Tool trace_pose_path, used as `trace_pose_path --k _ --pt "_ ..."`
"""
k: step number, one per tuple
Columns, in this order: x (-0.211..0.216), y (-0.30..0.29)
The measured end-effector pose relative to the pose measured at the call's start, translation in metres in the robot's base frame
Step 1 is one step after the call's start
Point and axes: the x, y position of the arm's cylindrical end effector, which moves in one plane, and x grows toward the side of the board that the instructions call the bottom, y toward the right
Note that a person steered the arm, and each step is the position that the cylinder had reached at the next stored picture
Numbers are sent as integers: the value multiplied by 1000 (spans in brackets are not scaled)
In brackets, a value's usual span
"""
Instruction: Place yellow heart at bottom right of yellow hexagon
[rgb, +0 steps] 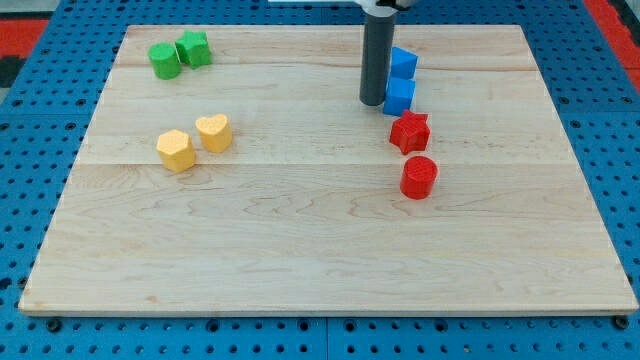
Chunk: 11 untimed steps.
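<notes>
Red cylinder (419, 177): lay nearest the view's bottom, red star (409, 132) just above it.
Tip (372, 101): my tip sat just left of two blue blocks (400, 96).
Jaws: none, only a rod.
Yellow heart (214, 132): touched yellow hexagon (175, 151), at its upper right.
Green blocks (180, 54): surface's (300, 240) top left.

Wooden board (330, 260) carries eight blocks: green cylinder (165, 61) touching green block (194, 48) top left; yellow hexagon (176, 151) with yellow heart (213, 132) touching at its upper right; two blue blocks (403, 62) (400, 96), red star (409, 132), red cylinder (419, 177) in a column right of centre; my tip (372, 101) just left of the lower blue
</notes>
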Motion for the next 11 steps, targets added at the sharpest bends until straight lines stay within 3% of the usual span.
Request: trace_pose_path --k 3,6,7,8,9,10,11 --pt "-4 6" --pt "-6 -163" --pt "16 -182" --pt "39 -187" --pt "21 -205" --pt "46 -214" --pt "86 -169"
